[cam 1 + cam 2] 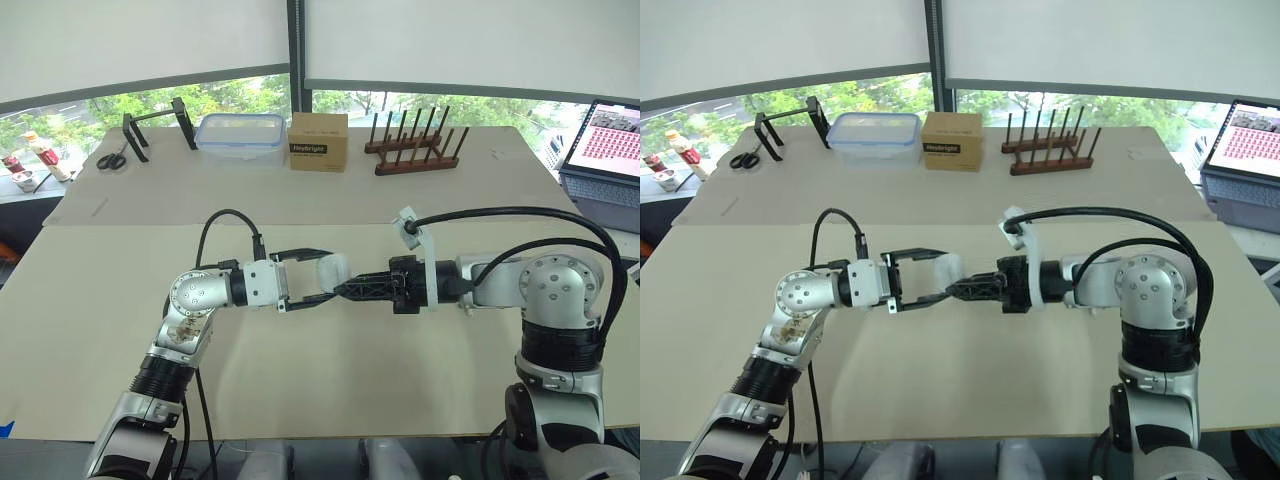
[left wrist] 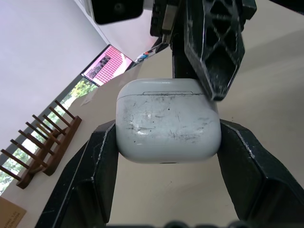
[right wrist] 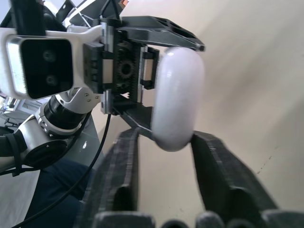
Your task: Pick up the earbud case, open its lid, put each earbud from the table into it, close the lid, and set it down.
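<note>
A white earbud case with a scuffed shell hangs above the middle of the table, held from two sides by my left gripper. In the left wrist view the case sits between the two black fingers and its lid seam looks closed. My right gripper meets it from the right. In the right wrist view its fingers straddle one end of the case, slightly apart. One touches the shell and a small gap shows at the other.
Along the table's back stand a black stand, scissors, a clear plastic container, a cardboard box and a wooden rack. A laptop sits off the table at the far right.
</note>
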You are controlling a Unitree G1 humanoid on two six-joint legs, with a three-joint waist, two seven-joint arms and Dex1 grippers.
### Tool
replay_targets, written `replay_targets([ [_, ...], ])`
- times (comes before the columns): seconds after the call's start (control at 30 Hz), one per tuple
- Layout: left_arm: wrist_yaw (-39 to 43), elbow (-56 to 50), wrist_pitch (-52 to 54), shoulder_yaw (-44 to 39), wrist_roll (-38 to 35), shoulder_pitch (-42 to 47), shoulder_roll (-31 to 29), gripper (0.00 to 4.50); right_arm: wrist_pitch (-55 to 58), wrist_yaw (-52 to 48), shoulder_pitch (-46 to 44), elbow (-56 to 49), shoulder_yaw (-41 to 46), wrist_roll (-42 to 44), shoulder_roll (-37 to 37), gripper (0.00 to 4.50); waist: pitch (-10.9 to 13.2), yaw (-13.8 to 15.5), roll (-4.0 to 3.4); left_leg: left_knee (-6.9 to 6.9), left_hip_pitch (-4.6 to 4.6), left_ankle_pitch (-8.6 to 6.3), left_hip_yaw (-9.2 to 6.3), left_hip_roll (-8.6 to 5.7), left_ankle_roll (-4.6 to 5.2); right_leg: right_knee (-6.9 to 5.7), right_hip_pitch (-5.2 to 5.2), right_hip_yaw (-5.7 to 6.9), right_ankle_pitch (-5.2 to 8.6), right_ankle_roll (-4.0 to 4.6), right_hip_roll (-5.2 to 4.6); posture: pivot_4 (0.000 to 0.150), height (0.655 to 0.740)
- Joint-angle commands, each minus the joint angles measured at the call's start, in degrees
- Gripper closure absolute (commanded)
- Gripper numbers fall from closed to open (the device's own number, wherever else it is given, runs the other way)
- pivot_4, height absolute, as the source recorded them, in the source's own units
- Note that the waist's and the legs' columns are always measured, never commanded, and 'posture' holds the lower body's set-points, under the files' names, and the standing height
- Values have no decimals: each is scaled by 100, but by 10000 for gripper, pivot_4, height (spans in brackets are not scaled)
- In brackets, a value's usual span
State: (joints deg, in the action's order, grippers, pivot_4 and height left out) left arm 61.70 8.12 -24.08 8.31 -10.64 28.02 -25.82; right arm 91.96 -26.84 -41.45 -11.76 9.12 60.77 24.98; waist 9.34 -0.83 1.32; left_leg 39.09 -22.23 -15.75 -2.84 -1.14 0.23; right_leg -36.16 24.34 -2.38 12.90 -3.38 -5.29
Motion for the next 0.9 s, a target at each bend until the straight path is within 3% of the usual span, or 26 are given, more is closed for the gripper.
replay_targets([
  [0.03,-76,-204,-29,28,-57,-31,20,19515,-19,-66,-120,-95,111,146,-112,42658,0,-1,-1,0,0,0,-1,1,0,0,0,0,0,0,2,1500,7400],
  [0.07,-98,-220,-11,26,-72,-38,28,19514,-11,-63,-120,-82,125,148,-130,45000,0,-2,-1,0,2,0,-1,1,0,-1,0,0,0,0,2,1500,7400],
  [0.43,-135,-177,-54,0,-65,-32,-29,19515,-144,-544,-66,-126,48,154,248,45000,0,1,-1,1,0,0,-1,-1,0,0,-1,0,0,0,1,1500,7400],
  [0.67,-83,-248,-43,55,-99,-56,-61,19515,-403,-943,20,-184,-201,12,815,22147,0,-7,0,0,1,0,0,1,0,2,-2,1,0,0,2,1500,7400],
  [0.9,-51,-324,-37,141,-119,-43,-37,19514,-313,-757,-88,-8,-192,28,469,22023,0,-1,0,1,0,0,0,1,0,1,-2,0,0,0,2,1500,7400],
])
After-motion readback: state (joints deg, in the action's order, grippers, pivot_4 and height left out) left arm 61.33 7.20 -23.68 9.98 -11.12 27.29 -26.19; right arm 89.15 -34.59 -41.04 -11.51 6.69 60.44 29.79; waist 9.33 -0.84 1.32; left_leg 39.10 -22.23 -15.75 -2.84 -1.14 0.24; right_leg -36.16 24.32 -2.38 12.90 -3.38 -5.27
